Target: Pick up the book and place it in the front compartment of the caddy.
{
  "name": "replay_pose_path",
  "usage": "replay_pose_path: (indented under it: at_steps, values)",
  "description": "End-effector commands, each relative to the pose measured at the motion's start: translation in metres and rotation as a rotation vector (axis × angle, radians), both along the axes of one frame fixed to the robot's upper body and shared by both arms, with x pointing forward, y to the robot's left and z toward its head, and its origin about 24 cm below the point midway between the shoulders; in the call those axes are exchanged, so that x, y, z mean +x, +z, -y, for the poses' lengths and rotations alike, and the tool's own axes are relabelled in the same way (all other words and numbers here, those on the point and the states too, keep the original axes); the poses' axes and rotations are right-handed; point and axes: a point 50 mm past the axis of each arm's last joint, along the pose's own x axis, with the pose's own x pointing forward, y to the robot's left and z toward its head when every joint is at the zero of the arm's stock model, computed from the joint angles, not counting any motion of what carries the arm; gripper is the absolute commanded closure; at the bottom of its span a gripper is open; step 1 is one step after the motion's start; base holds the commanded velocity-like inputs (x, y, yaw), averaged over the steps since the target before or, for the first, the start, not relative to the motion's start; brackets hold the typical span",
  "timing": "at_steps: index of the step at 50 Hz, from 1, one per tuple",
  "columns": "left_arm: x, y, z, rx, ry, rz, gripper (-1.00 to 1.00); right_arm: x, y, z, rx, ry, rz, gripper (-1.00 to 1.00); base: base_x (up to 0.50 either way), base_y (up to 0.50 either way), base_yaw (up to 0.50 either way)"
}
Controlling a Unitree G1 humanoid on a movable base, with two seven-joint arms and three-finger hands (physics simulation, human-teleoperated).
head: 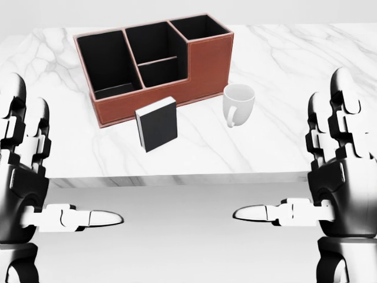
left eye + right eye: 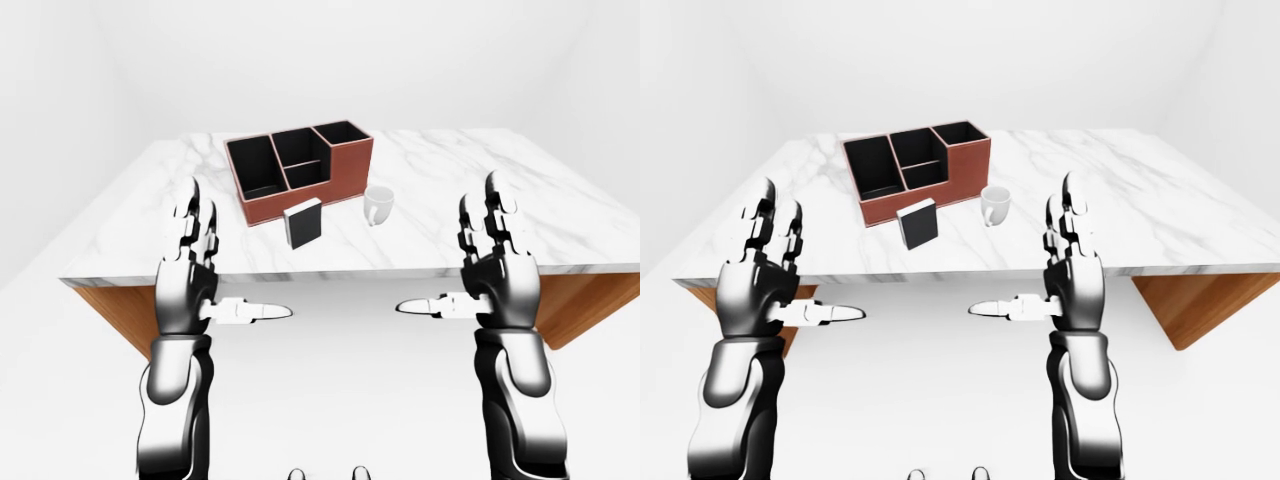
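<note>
Near the middle of the marble desk (image 1: 283,65), toward its near edge in the head view, the black book (image 1: 158,124) stands upright on its lower edge, tilted slightly, free of either hand. Just above it lies the brown caddy (image 1: 200,65), a box with black-lined compartments, its low wall facing the book with a narrow gap between the two. To the right of the book, near the caddy's right corner, stands a white mug (image 1: 238,104), handle turned toward the near edge. Below the desk's near edge, both hands are raised, palms facing each other: the left hand (image 1: 23,183) and the right hand (image 1: 339,177) are each spread wide, fingers upright, thumbs pointing inward, holding nothing.
</note>
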Motion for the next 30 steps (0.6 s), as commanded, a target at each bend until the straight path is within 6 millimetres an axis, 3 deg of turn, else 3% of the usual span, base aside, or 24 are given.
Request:
replay_pose_path:
  at_steps: [1,20,30]
  values:
    - [-0.002,0.004,0.0,0.009,0.002,0.02,-1.0,-0.004,0.007,0.0,-0.001,0.006,0.034,-1.0,0.0,0.5,0.0]
    - [-0.003,0.007,-0.001,0.006,0.001,0.032,-1.0,0.0,0.003,-0.001,-0.051,-0.021,0.011,-1.0,0.0,0.5,0.0]
    - [-0.003,0.007,-0.001,0.007,0.002,0.034,-1.0,-0.004,0.012,0.0,-0.025,-0.029,0.055,-1.0,0.0,0.0,0.0]
